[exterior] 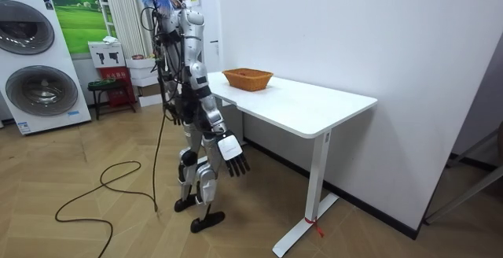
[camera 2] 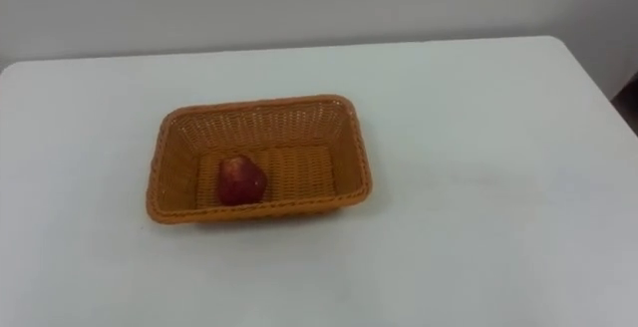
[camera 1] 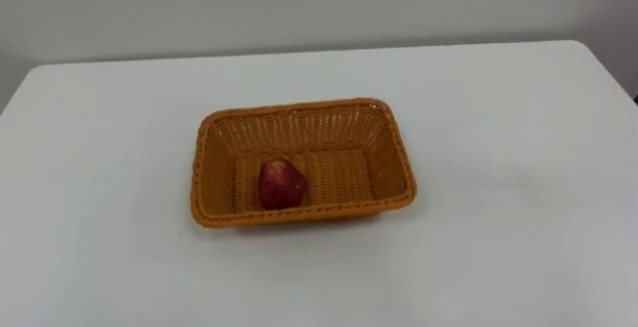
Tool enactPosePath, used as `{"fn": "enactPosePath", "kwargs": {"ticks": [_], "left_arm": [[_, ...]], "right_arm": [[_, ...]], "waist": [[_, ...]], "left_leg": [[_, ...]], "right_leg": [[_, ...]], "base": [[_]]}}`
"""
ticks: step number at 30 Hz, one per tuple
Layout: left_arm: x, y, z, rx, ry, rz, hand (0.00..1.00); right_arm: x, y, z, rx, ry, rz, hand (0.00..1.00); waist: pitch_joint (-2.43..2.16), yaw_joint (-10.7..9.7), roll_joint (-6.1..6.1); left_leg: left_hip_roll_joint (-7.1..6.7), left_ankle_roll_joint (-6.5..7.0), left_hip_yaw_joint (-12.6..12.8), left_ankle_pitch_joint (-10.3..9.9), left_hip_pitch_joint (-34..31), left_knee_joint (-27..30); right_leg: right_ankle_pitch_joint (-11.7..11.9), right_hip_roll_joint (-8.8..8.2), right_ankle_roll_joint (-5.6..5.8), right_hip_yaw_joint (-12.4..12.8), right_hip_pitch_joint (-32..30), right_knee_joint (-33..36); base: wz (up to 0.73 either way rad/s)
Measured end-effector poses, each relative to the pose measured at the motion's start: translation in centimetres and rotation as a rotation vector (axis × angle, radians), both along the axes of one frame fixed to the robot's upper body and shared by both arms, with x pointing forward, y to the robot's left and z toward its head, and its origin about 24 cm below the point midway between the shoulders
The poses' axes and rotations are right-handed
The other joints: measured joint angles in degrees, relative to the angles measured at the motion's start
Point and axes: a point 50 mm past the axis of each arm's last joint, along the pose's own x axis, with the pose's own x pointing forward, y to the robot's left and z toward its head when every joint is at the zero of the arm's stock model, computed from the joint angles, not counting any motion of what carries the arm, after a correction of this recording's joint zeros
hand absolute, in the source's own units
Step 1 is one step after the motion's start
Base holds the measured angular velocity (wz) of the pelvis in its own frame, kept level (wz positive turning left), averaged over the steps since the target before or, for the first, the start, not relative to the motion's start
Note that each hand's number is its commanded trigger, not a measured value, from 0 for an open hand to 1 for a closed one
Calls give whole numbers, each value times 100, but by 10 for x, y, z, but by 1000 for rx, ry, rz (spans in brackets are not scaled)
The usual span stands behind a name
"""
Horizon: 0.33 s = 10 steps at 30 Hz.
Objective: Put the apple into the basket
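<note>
Apple: a dark red apple (camera 1: 282, 184) lies inside the basket, on its floor, in the near left part, close against the near wall.
Basket: an orange-brown woven basket (camera 1: 299, 128), rectangular and shallow, stands on the table with its long sides running left to right; only the apple lies in it.
Table: a white table (camera 1: 498, 167); the basket stands around its middle, well apart from every edge, and the far edge runs along a pale wall.
Right hand: the right hand (exterior: 233, 152) hangs low beside the robot's thigh, below the tabletop, fingers loose and pointing down, holding nothing and well apart from the basket.
Robot: it stands upright on the wooden floor (exterior: 94, 226) at the table's side, toward the room view's left.
Background: two washing machines (exterior: 35, 61) stand at the room view's far left, well apart from the table.
</note>
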Motion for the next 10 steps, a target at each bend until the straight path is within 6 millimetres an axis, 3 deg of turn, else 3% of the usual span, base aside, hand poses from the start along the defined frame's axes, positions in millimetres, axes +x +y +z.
{"fn": "enactPosePath", "kwargs": {"ticks": [5, 10], "left_arm": [[-2, -5, -2, -13, 21, 7, 0], [-5, -10, -4, -39, 44, 13, 0]], "right_arm": [[5, 10, -3, 78, 10, 96, 0], [5, 18, -6, 140, 13, 133, 0]], "waist": [[-10, 60, -22], [-6, 263, -35]], "left_leg": [[0, 0, -9, -1, -64, 32], [-2, 0, -9, -1, -61, 49]], "right_leg": [[0, -5, 0, -21, -5, -8], [0, -11, -1, -33, 17, -25]], "base": [[2], [0]]}}
